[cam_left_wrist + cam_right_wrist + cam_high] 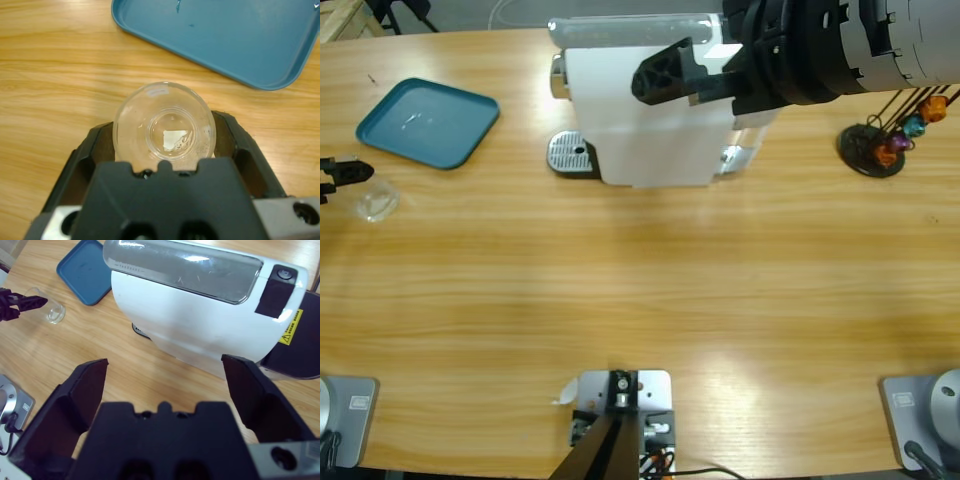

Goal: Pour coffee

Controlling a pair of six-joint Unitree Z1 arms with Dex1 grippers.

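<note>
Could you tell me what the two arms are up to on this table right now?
The left gripper has its jaws around a clear glass standing beside the blue tray; I can't tell whether they grip it. The right gripper hangs open near the white coffee machine, holding nothing. No coffee is visible in the glass.

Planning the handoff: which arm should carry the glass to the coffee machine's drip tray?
Left, probably. The left gripper already has the clear glass between its jaws by the blue tray. The right gripper is open and empty beside the coffee machine.
</note>
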